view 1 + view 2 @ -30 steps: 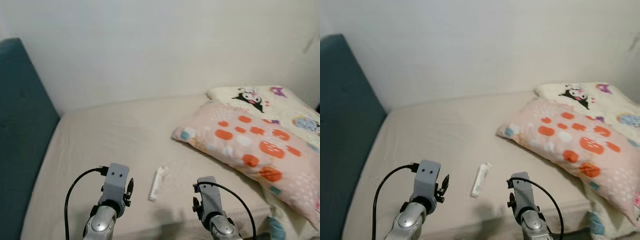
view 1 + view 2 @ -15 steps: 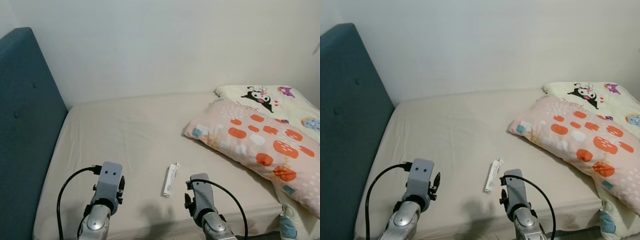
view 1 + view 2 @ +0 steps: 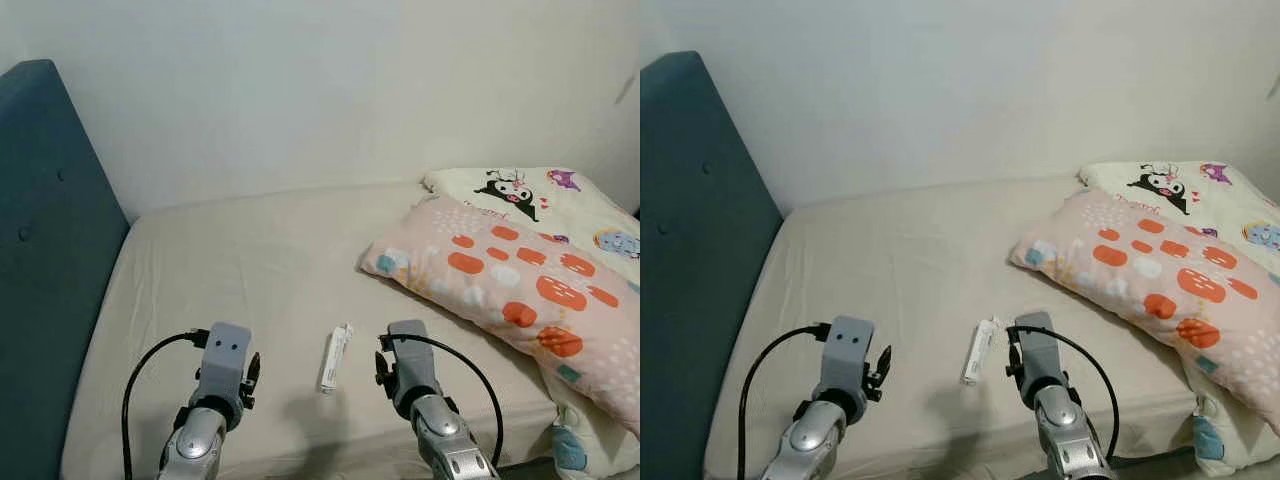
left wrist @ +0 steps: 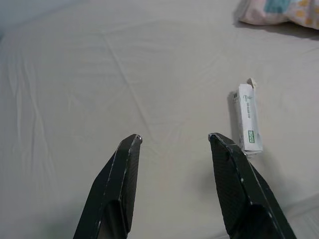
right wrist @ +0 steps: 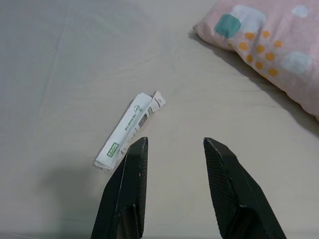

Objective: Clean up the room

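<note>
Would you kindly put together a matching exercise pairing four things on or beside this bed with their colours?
Things:
1. headboard
2. packet
3. front pillow
4. bedsheet

Colours:
A. plain beige
B. pink with orange spots
C. dark teal
D. white with green print

Pairs: 1-C, 2-D, 3-B, 4-A

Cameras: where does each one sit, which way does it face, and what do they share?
Left eye view: on the head, looking forward and down at the bed, pillow and headboard; both arms show at the bottom.
Right eye view: the stereo twin, same scene and arms.
Left wrist view: looks along the open left gripper at the sheet.
Right wrist view: looks along the open right gripper toward the pillow's corner.
Shared: all four see the white packet lying on the bed between the grippers.
</note>
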Controlling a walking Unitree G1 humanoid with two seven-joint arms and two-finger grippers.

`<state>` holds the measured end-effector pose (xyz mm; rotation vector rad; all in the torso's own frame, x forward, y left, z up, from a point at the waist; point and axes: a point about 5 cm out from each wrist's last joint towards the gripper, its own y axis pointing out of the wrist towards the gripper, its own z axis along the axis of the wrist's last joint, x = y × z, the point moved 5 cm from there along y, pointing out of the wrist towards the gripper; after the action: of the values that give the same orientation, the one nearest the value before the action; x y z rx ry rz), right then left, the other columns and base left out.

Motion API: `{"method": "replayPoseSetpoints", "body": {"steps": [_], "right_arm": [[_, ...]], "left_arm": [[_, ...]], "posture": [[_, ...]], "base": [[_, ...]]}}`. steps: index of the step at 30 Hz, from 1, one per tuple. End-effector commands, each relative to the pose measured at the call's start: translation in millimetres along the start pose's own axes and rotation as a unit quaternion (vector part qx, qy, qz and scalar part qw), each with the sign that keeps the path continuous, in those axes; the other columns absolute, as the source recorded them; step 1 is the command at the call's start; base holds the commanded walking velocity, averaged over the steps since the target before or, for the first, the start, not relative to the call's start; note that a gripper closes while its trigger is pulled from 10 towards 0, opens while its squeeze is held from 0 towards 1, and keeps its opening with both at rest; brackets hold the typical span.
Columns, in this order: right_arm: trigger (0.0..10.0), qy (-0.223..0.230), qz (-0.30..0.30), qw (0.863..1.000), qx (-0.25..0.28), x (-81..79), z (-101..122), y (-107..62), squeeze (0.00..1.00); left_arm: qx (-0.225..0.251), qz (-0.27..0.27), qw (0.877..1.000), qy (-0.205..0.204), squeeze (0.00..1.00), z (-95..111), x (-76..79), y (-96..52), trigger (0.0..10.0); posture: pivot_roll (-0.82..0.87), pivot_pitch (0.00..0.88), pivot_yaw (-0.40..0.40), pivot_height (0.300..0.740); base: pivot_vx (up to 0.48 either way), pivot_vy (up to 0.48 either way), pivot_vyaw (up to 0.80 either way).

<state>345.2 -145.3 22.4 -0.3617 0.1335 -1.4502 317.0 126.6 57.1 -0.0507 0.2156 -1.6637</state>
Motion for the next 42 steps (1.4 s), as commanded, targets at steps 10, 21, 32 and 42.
{"method": "replayPoseSetpoints", "body": {"steps": [10,21,32,42], "right_arm": [[10.0,-0.004,0.007,1.0,-0.001,-0.9,-4,0.6,0.0],[10.0,-0.003,0.002,1.0,0.004,0.0,-5,-0.3,0.0],[10.0,0.0,-0.005,1.0,0.007,1.7,-6,-1.3,0.0],[10.0,0.01,-0.008,1.0,0.017,3.8,2,3.2,0.0]], "left_arm": [[-0.011,-0.003,1.0,-0.005,0.0,-7,-0.9,-4.0,10.0],[-0.009,-0.01,1.0,0.002,0.0,-6,1.2,-4.2,10.0],[-0.005,-0.019,1.0,0.012,0.0,0,4.7,-1.2,10.0],[-0.003,-0.018,0.999,0.028,0.0,8,1.5,7.3,10.0]], "posture": [[-0.02,0.09,-0.01,0.656],[-0.02,0.091,-0.004,0.631],[-0.01,0.109,0.003,0.631],[0.02,0.142,0.02,0.626]], "base": [[0.0,0.0,0.0],[0.0,0.0,0.0],[0.0,0.0,0.0],[0.0,0.0,0.0]]}}
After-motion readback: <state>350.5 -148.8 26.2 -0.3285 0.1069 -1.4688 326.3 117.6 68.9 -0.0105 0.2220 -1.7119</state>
